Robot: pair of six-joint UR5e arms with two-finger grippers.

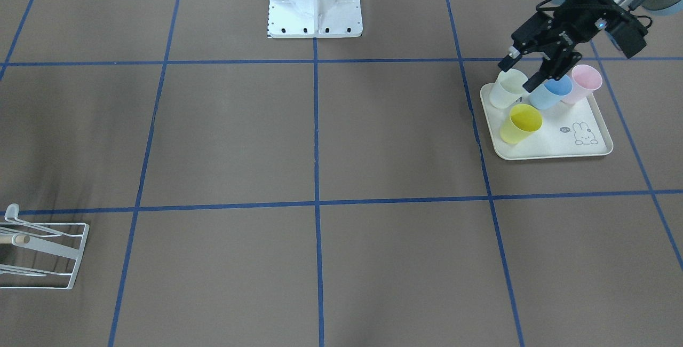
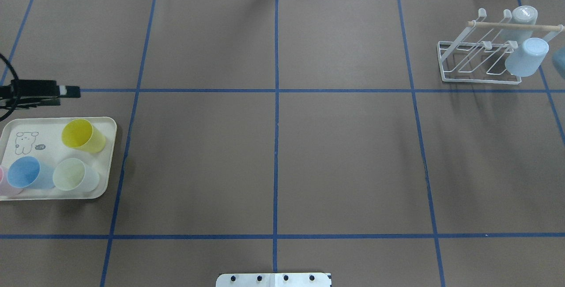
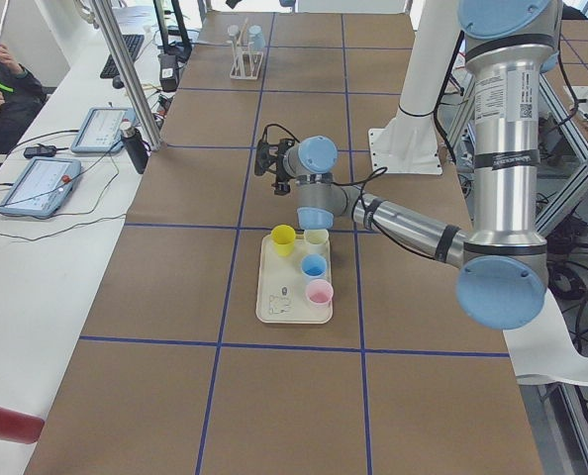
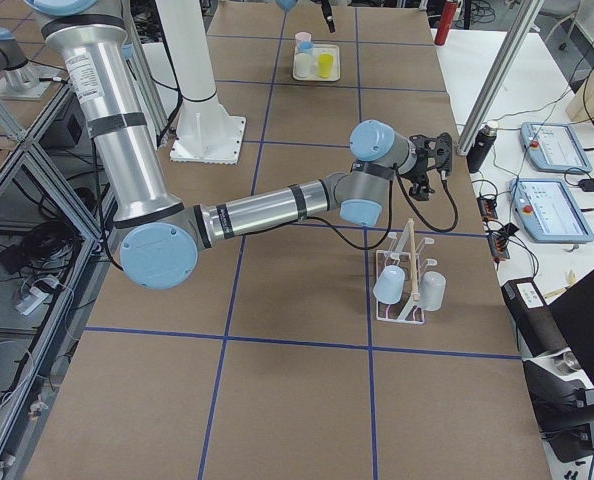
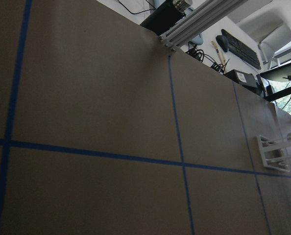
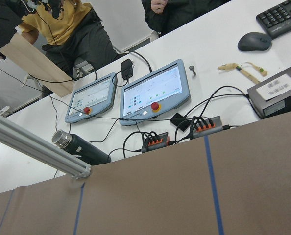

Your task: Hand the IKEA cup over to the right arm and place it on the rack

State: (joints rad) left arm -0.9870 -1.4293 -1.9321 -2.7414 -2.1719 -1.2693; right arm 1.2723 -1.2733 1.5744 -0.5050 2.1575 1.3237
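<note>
**A:** What did the front camera show that the overhead cropped?
**B:** The left jaws, spread and empty, above the tray's [image 1: 547, 141] yellow cup [image 1: 520, 123], blue cup [image 1: 552, 93], pink cup [image 1: 582, 83] and whitish cup [image 1: 507, 91].
**A:** And the rack [image 2: 499, 24]?
**B:** It held a pale-blue cup [image 2: 527, 57] and a greyish cup [image 2: 523, 16]. Right jaws: couldn't tell.

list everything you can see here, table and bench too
tray: 1, cream rabbit-print, table end on robot's left
cups on tray: 4, yellow, blue, pink, whitish, upright
rack: 1, white wire with wooden rod, far corner on robot's right
cups on rack: 2, pale blue and greyish, upside down
teach pendants: 2, blue-grey, bench
flask: 1, dark, bench
keyboard, mouse: 1 each, dark, bench
people: 2, yellow and dark tops, behind bench
left tool: 1, black, open and empty, raised near tray
right tool: 1, black, raised near rack, state unclear
</note>
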